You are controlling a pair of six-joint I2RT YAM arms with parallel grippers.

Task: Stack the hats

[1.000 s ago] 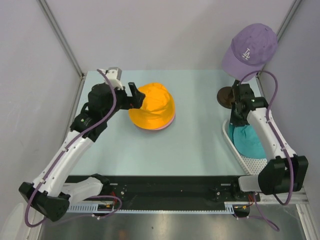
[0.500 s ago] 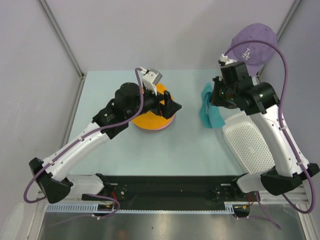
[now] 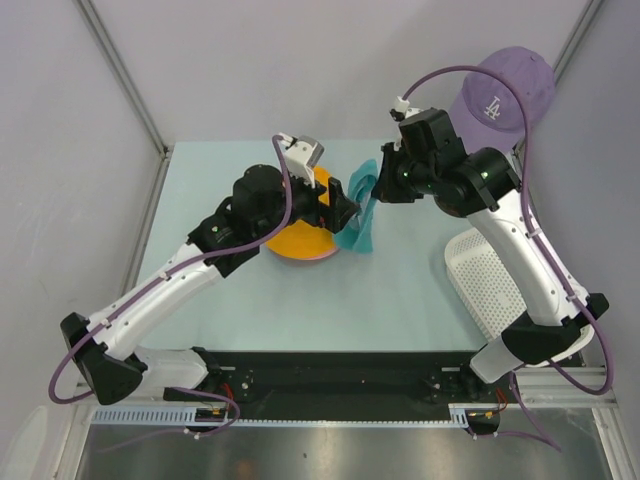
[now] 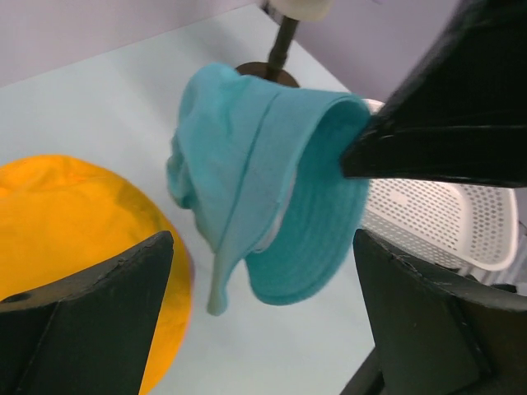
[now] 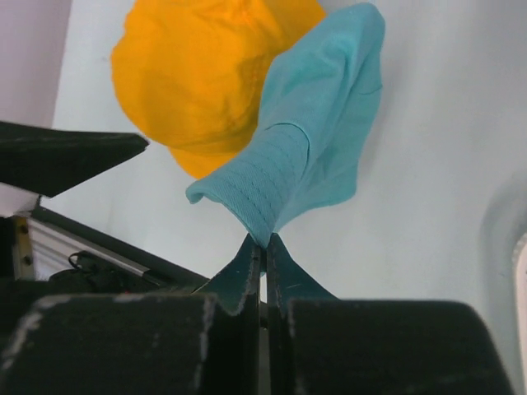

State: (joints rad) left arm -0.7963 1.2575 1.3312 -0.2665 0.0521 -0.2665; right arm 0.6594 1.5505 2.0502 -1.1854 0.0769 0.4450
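Note:
My right gripper (image 3: 383, 182) is shut on the brim of the teal hat (image 3: 358, 212) and holds it hanging in the air just right of the orange hat (image 3: 293, 240). The pinch shows in the right wrist view (image 5: 263, 241), with the teal hat (image 5: 321, 152) draped beyond it beside the orange hat (image 5: 206, 74). A pink brim edge (image 3: 318, 256) shows under the orange hat. The lavender hat is in view. My left gripper (image 3: 344, 210) is open and empty over the orange hat's right side. It faces the teal hat (image 4: 263, 181) in the left wrist view (image 4: 263, 329).
A white perforated basket (image 3: 490, 285) lies at the right edge of the table. A purple LA cap (image 3: 505, 95) sits on a mannequin stand at the back right; its stand base (image 4: 268, 74) shows behind the teal hat. The two grippers are close together.
My right gripper lifted the teal hat out of the white basket and carried it left to the orange hat. My left arm swung right over the orange hat.

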